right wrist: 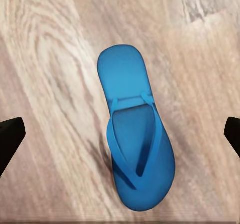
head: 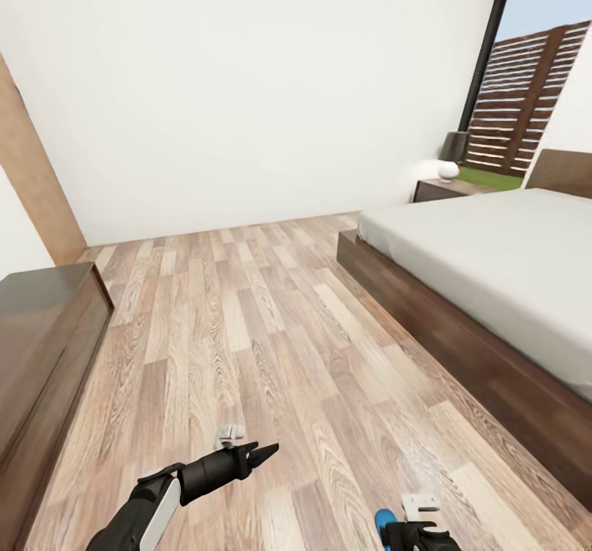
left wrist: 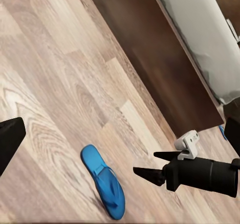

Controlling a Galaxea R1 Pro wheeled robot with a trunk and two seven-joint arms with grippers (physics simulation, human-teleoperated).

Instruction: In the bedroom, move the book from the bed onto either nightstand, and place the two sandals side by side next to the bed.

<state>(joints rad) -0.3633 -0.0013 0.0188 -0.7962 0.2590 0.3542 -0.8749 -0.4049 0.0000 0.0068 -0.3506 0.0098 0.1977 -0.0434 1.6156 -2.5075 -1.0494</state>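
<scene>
One blue sandal (right wrist: 134, 134) lies sole-down on the wood-plank floor (head: 271, 329), straps up, centred between the spread fingers (right wrist: 10, 139) of the right gripper (right wrist: 120, 139), which hangs above it, open, holding nothing. Left wrist view: same sandal (left wrist: 104, 182) flat on the planks, near the dark bed frame but apart from it. A black gripper (left wrist: 150, 166) with a camera bracket shows there too, its pointed fingers apart; which arm it belongs to, cannot tell. Head view: left gripper (head: 259, 453) low over bare floor, fingers spread wide, empty. Bed (head: 493, 288) at right, grey mattress bare where visible. Nightstand (head: 444, 188) beyond it by the window, small lamp (head: 450, 156) on top. Long dark cabinet (head: 41, 345) at left wall
</scene>
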